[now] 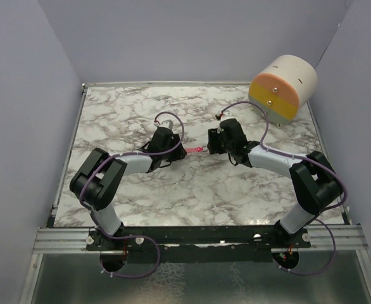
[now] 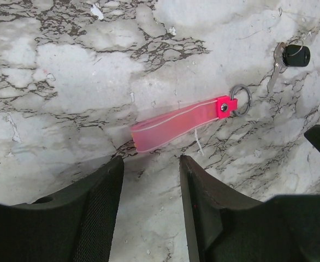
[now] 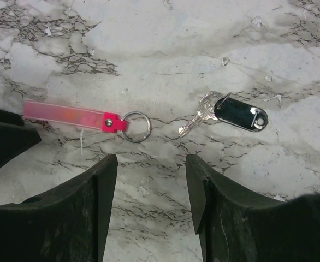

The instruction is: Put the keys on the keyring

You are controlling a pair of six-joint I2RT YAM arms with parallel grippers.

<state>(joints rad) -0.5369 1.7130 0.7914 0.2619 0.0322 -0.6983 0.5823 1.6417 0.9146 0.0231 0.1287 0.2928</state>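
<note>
The keyring, a pink strip with a thin metal ring at one end, lies flat on the marble table between both arms. The key, silvery with a black oval tag, lies just beyond the ring, apart from it. My left gripper is closing at the strip's free end. The right gripper is open, above bare table just short of the ring and the key.
A round cream, orange and yellow drum stands at the back right corner. Purple walls close in the table on three sides. Each gripper's dark finger shows at the edge of the other's wrist view.
</note>
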